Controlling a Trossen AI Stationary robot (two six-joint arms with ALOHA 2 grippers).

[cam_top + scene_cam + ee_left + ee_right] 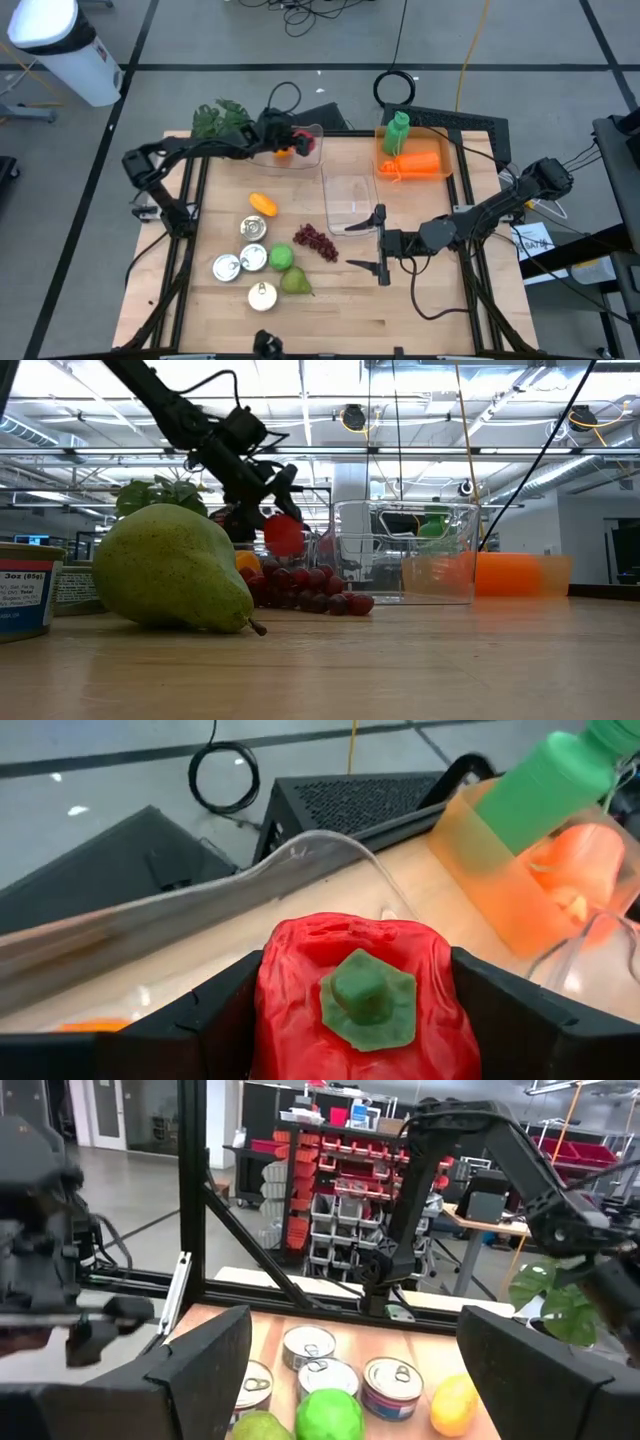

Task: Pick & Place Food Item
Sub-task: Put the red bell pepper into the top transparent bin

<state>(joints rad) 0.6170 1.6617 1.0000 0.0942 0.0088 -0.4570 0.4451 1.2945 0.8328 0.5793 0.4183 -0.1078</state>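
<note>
A red bell pepper [350,970] with a green stem [362,995] sits between the fingers of my left gripper [290,138], which is shut on it. It hangs over a clear container [300,155] at the table's far left. In the low view the pepper [284,535] hangs below the left gripper [262,488]. My right gripper [378,246] is open, near the table's middle right, beside an empty clear container [350,198]. It touches nothing. My left gripper pinches the red pepper by its two opposite sides [275,990], one dark finger [215,1020] on each. The stem end faces the wrist camera. The fingers come from the table's left, slanting down. The pepper is lifted clear of the table.
On the table's left half lie a yellow-orange fruit [262,203], grapes [315,241], a lime [282,257], a pear [295,283] and four cans [253,228]. An orange bin [418,163] with a green bottle [398,132] stands far right. Leafy greens [220,120] sit far left.
</note>
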